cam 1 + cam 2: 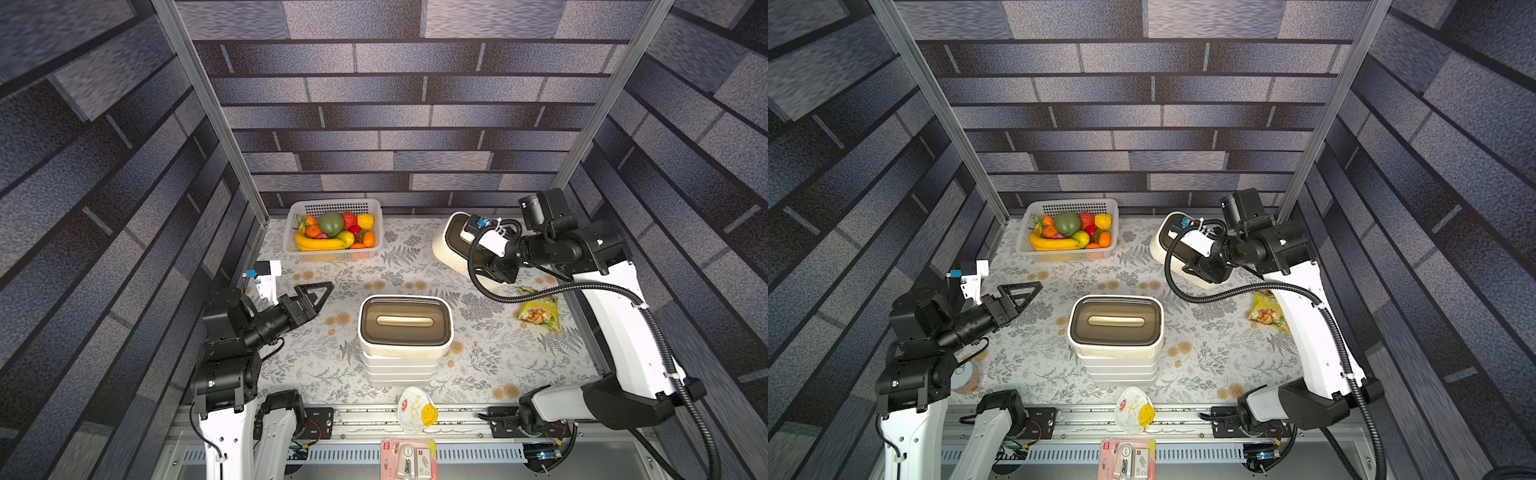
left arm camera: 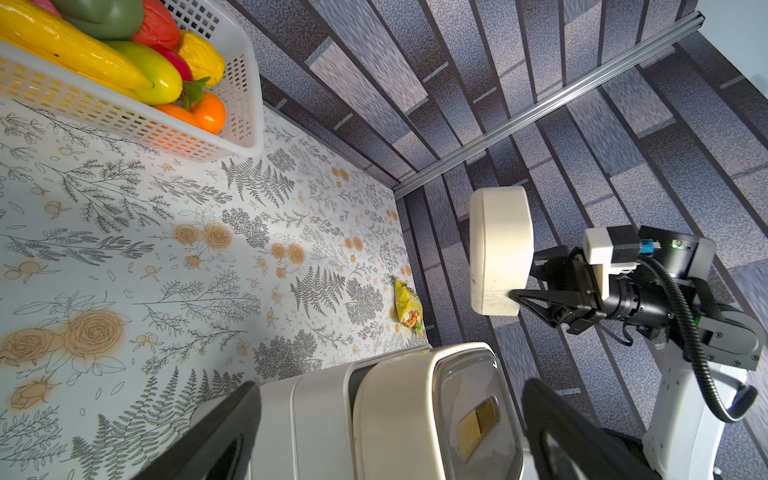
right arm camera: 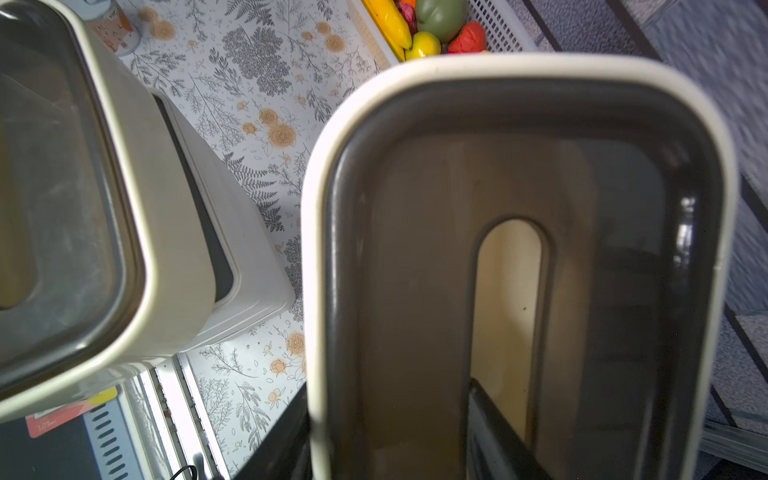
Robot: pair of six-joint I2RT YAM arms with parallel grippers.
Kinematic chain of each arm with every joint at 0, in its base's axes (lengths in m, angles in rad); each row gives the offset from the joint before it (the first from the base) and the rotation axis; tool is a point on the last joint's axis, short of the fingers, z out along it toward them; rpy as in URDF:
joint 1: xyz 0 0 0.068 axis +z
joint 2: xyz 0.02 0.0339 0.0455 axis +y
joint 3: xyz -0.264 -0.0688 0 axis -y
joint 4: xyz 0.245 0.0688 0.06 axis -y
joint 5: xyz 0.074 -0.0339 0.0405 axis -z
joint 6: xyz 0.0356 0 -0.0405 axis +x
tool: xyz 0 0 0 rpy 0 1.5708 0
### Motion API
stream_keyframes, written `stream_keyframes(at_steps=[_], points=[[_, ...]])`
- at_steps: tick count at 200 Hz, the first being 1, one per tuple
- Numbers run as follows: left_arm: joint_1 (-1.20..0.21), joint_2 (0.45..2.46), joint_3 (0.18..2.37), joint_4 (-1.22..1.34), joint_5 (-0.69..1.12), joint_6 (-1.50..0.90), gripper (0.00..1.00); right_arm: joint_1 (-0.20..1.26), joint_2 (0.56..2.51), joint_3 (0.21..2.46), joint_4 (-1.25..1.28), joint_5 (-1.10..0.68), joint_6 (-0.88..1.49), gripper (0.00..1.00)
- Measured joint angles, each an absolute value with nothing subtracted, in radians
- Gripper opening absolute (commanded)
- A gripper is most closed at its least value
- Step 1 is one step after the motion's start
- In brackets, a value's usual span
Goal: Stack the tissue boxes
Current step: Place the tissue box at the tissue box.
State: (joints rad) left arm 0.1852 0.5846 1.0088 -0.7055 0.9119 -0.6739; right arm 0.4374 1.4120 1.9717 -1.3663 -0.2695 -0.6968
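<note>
1. Here, the held box (image 1: 446,245) is smooth, rounded cream plastic with a dark slotted lid.
2. It hangs tilted right of the stack (image 1: 405,332), lid facing the right wrist camera, long axis crosswise.
3. Right gripper (image 2: 525,303) clamps it; left gripper (image 1: 320,293) gapes.

in both top views the lower boxes of the stack (image 1: 399,370) show only front edges under the top cream box (image 1: 405,324), so their lids are hidden. the held cream box (image 1: 446,245) is partly covered by the wrist camera (image 1: 490,241) and cable (image 1: 471,266), and where the right gripper (image 1: 490,272) meets it cannot be made out. in the left wrist view the fingers (image 2: 216,440) of the left gripper (image 2: 392,415) are blurred and cut by the bottom edge. a pink package (image 1: 409,459) is cut off likewise, its print unreadable. a small jar (image 1: 967,376) sits half hidden behind the left arm (image 1: 913,374).
</note>
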Motion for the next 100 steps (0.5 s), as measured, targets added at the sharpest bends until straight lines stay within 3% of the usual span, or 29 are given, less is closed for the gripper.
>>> stream_keyframes(at_steps=[100], points=[[0.158, 0.516, 1.011, -0.75, 0.97, -0.7, 1.0, 0.724, 1.569, 2.348, -1.551, -0.145, -0.619, 0.34]])
